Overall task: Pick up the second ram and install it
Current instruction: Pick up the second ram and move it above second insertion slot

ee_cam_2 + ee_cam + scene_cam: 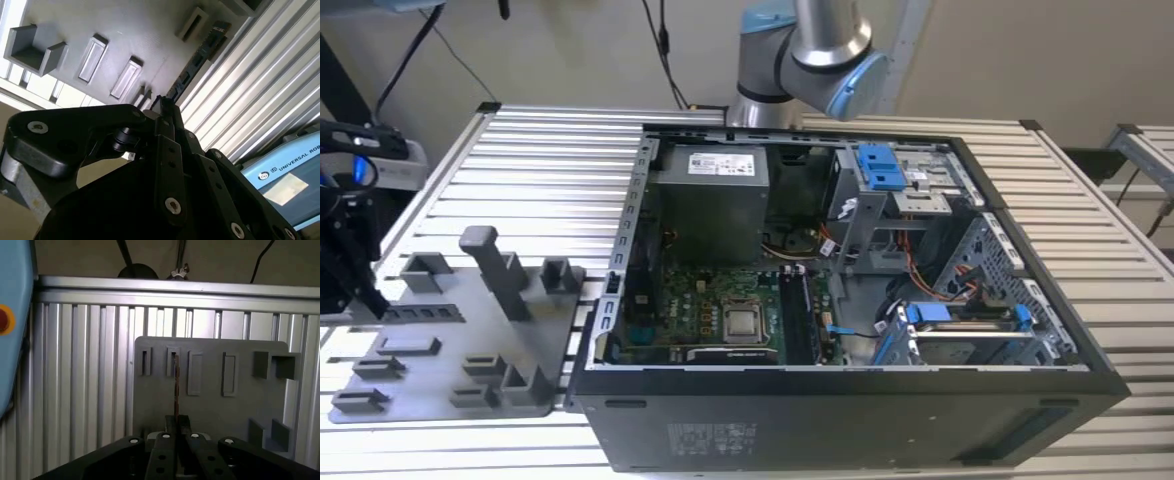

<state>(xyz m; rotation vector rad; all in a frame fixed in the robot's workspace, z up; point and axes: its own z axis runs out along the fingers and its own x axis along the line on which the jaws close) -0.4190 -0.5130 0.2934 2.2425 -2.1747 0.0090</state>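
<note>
step: grasp on thin dark circuit-card ram strip (176, 382) lifted out of grey slotted holder (210, 410) | pincer (176, 421): pinching strip's end | advice: lift straight, no twisting

Computer case (854, 425): open, lying on slatted tabletop (547, 160).
CPU chip (743, 322): silver, exposed inside.
Fixture tray (443, 375): grey, beside case, exterior view's left.
Gripper (371, 300): at tray's outer edge.

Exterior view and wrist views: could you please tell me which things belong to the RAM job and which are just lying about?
For the job: second ram, gripper close to it, grey tray, motherboard, computer case.
Just about: CPU chip, blue drive brackets, power supply.
</note>
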